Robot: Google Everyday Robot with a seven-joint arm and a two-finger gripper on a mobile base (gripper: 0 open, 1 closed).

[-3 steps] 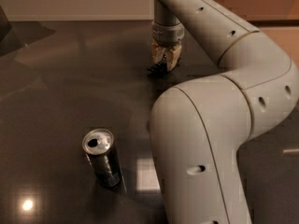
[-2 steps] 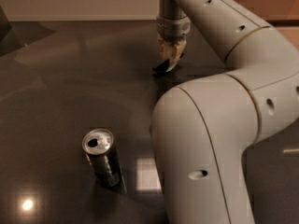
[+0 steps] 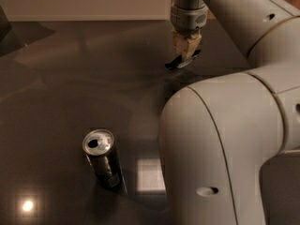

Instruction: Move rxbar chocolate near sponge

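Your smooth, pale gripper (image 3: pixel 185 55), near the far edge of the polished, reflective counter (image 3: pixel 70 83), pinches the glossy black rxbar chocolate (image 3: pixel 178 63).

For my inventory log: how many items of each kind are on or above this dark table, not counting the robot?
can: 1
rxbar chocolate: 1, held in the gripper just above the far side of the table
sponge: 0 in view
Total: 2
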